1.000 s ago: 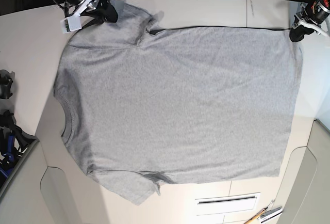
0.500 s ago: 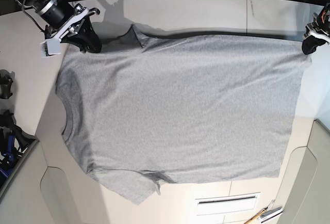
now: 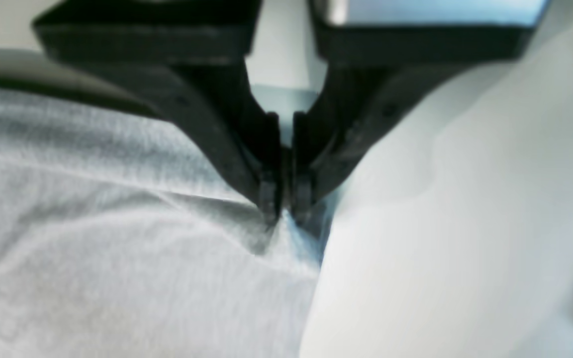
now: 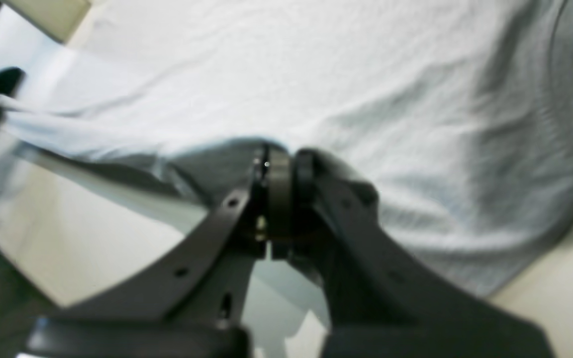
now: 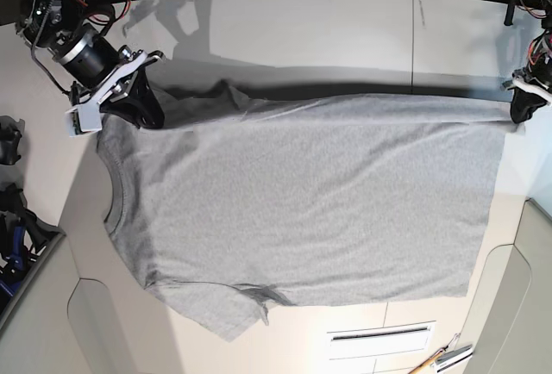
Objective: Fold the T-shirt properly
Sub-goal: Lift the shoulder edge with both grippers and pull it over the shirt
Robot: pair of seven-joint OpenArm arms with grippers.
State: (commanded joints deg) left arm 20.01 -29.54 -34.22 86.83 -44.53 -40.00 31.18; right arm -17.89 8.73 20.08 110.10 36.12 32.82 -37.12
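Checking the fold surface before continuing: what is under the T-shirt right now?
The T-shirt lies mostly on the pale table, its far edge lifted by the right gripper and left gripper. Whatever else lies beneath the cloth is covered.

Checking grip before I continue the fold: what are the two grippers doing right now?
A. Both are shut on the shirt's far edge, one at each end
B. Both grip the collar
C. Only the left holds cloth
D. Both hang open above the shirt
A. The left gripper and the right gripper are each pinched on the T-shirt, at opposite ends of its far edge.
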